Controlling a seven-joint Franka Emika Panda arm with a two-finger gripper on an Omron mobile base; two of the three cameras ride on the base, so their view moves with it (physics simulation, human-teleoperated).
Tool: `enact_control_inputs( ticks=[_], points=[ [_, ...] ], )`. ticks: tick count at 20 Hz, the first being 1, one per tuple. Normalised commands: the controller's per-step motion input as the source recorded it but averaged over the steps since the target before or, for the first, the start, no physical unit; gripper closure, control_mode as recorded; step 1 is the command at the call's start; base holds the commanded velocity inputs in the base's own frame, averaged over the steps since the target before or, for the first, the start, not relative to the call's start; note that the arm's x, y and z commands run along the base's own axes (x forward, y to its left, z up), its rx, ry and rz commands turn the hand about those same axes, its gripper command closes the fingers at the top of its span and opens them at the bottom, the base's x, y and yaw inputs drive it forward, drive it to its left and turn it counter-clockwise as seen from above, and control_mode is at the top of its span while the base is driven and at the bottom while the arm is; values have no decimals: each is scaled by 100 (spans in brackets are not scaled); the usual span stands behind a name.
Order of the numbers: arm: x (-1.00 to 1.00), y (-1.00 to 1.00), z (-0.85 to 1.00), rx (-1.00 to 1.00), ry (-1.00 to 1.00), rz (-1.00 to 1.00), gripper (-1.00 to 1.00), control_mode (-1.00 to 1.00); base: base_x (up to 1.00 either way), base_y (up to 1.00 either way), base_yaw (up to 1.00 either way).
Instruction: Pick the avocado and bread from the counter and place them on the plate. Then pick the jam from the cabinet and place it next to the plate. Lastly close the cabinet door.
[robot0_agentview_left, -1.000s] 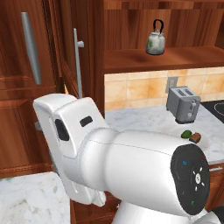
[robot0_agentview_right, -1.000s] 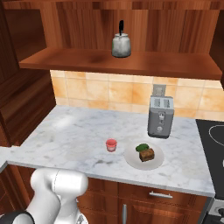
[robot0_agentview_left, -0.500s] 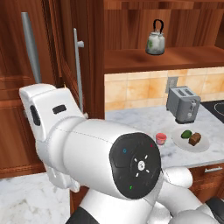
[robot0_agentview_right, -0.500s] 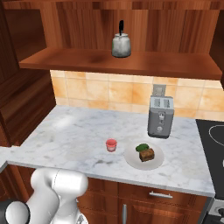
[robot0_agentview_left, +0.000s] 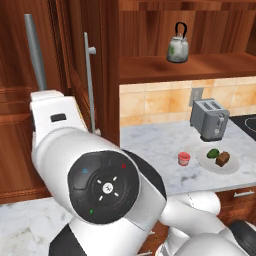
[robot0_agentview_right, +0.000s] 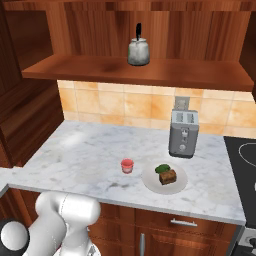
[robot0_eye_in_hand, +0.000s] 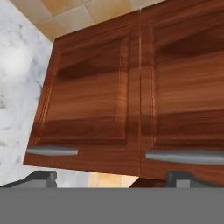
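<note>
Avocado (robot0_agentview_right: 162, 169) and bread (robot0_agentview_right: 168, 176) sit together on the plate (robot0_agentview_right: 150, 181), jam (robot0_agentview_right: 127, 165) just beside it on the surface (robot0_agentview_right: 85, 155). Left base view adds the cabinet door (robot0_agentview_left: 80, 85) standing open. Hand view shows fingers (robot0_eye_in_hand: 41, 177) spread wide, empty, facing wooden doors with flat handles.

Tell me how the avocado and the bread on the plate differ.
The avocado is green and rounded; the bread is brown and blocky. The avocado lies nearer the toaster, the bread nearer the counter's front edge. Both are small and sit touching on the white plate.
</note>
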Motion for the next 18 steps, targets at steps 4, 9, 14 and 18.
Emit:
enact_control_inputs(
  ticks=[4, 9, 14, 18],
  points=[
    [21, -7, 0, 0, 8, -19, -100, -100, 0, 0, 0],
    [23, -23, 0, 0, 4, -17, -100, -100, 0, 0, 0],
    [17, -24, 0, 0, 1, -18, -100, -100, 0, 0, 0],
    [8, -30, 0, 0, 0, -22, -100, -100, 0, 0, 0]
  ],
)
